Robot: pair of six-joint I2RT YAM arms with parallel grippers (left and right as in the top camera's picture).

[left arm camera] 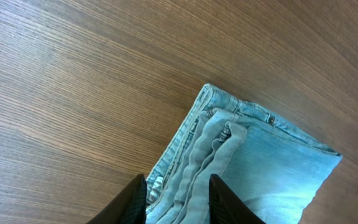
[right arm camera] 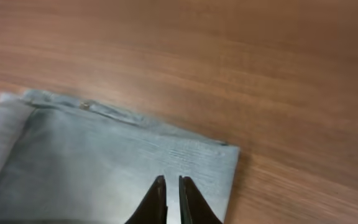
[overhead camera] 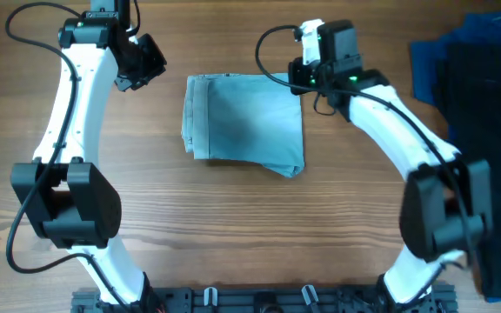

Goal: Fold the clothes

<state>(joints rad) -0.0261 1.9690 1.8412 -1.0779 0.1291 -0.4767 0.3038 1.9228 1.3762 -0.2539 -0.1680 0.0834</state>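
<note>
The clothes (overhead camera: 243, 122), light blue denim shorts, lie folded into a flat rectangle in the middle of the wooden table. In the left wrist view the shorts (left arm camera: 260, 162) show their stacked waistband layers and a button. My left gripper (overhead camera: 142, 69) hangs above bare wood off the shorts' far left corner, and its jaws (left arm camera: 178, 193) stand apart with nothing in them. My right gripper (overhead camera: 297, 76) is over the shorts' far right corner. Its fingers (right arm camera: 173, 186) are almost together, with a narrow slit showing the denim (right arm camera: 104, 162) below, and hold nothing.
A dark blue cloth (overhead camera: 429, 65) and a black garment (overhead camera: 494, 130) are piled along the table's right edge, beside the right arm. A black rail (overhead camera: 259, 300) runs along the front edge between the two arm bases.
</note>
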